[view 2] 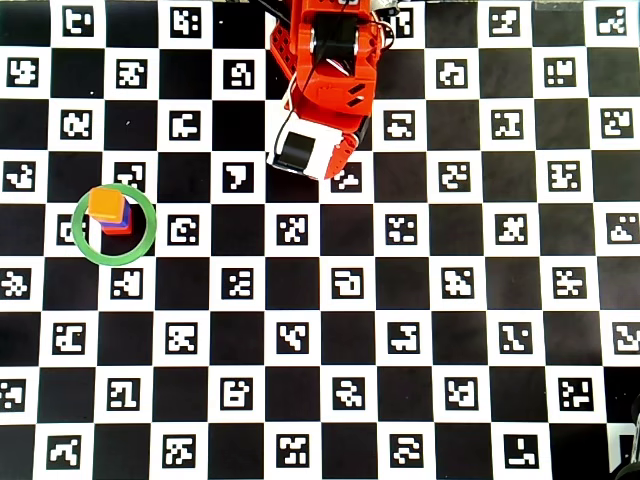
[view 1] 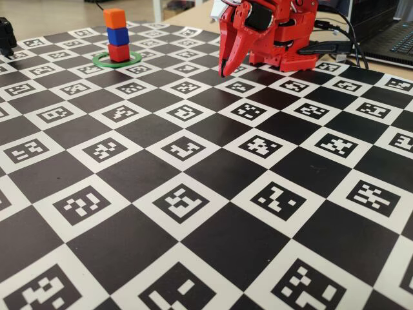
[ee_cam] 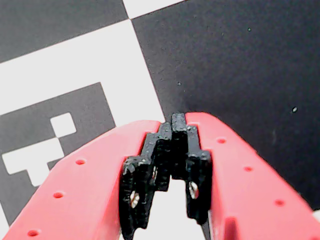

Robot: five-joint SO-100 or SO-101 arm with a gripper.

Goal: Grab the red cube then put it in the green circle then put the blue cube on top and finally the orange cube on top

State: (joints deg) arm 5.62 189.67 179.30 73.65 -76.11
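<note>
At the far left of the fixed view a three-cube tower stands upright inside the green circle (view 1: 103, 62): the red cube (view 1: 119, 53) at the bottom, the blue cube (view 1: 118, 36) on it, the orange cube (view 1: 114, 18) on top. From overhead, the orange cube (view 2: 105, 204) hides most of the stack within the green circle (view 2: 150, 225). My red gripper (view 1: 226, 70) hangs tip-down near the arm's base, well to the right of the tower. In the wrist view the gripper (ee_cam: 172, 120) is shut with its black pads (ee_cam: 160, 150) meeting and nothing between them, just above the mat.
A checkerboard mat (view 1: 213, 174) of black squares and marker tiles covers the table. The folded arm (view 2: 325, 80) sits at the top middle of the overhead view. A laptop (view 1: 393, 32) and cables (view 1: 335, 45) lie behind the base. A black object (view 1: 5, 35) is at the left edge.
</note>
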